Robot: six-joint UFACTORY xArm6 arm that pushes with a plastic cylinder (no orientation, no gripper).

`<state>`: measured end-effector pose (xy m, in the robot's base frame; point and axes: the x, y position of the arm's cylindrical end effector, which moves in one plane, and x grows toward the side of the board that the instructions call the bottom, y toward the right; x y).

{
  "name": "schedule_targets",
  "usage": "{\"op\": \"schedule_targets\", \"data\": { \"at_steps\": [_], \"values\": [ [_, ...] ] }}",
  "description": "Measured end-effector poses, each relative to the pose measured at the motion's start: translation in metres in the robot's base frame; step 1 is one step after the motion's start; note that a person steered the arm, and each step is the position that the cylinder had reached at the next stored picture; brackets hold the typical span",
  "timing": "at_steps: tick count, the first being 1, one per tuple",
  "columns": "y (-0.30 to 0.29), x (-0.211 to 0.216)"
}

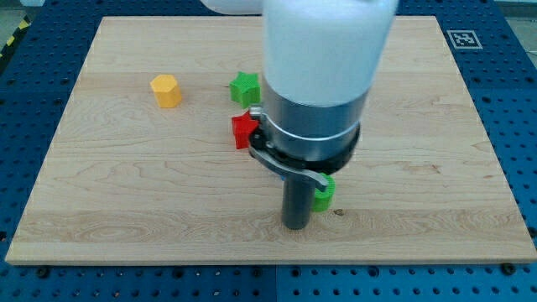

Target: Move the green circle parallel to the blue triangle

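Green block [324, 194] touching my tip [295, 225]; no legible writing.

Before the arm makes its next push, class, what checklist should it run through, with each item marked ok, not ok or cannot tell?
1. Green circle found: ok. A green block shows at the rod's right side, mostly in view, and its round shape is clear.
2. My tip touching it: ok, as far as can be seen. My tip sits right beside the green block, on its left.
3. Blue triangle found: not ok. No blue block shows; the arm's body may hide it.
4. Target line known: cannot tell without the triangle.
5. Other blocks out of the way: cannot tell. The red block and green star lie close behind the arm; the yellow block is well off to the left.
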<state>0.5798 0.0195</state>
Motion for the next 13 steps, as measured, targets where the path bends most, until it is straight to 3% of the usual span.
{"op": "schedule_targets", "data": {
  "at_steps": [2, 5, 11, 13],
  "values": [
    [0.002, -0.009],
    [0.049, -0.009],
    [0.035, -0.028],
    [0.064, -0.031]
  ]
}}
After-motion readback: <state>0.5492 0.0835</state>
